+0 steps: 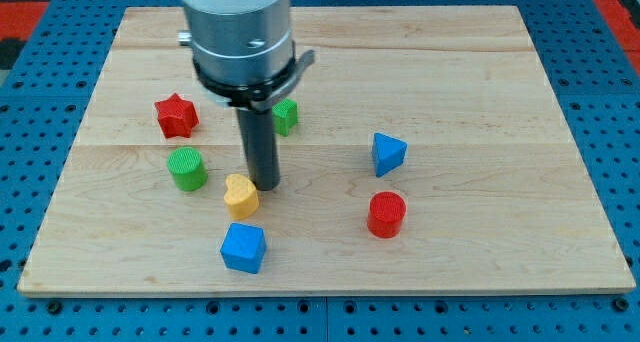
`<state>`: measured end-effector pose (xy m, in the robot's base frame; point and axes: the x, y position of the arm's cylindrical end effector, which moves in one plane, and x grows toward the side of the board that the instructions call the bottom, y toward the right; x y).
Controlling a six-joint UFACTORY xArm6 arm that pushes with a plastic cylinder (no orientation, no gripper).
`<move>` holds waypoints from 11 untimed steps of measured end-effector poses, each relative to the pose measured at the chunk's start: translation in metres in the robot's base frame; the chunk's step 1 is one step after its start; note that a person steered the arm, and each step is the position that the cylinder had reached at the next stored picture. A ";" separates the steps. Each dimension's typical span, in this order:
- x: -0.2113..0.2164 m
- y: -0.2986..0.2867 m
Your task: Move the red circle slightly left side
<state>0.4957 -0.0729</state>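
On the wooden surface (pixel 480 102) lie seven blocks, none bearing readable writing: two red, two blue, two green, one yellow. The red circle (pixel 386 214), a short ribbed cylinder, stands near-right, just below the blue triangle (pixel 388 153). No pincer exists; my tip (pixel 266 187) touches the yellow heart (pixel 240 196), well left of it.

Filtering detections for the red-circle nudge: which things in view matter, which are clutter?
Job:
red circle
my tip, beside the yellow heart, well to the circle's left in view

Clutter:
yellow heart
blue cube
blue triangle
green cylinder
red star
green block
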 end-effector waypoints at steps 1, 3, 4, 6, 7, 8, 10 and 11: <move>0.013 -0.023; 0.011 0.007; 0.006 0.068; 0.005 0.173; 0.032 0.175; 0.037 0.166; 0.065 0.149; 0.067 0.139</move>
<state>0.5625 0.0663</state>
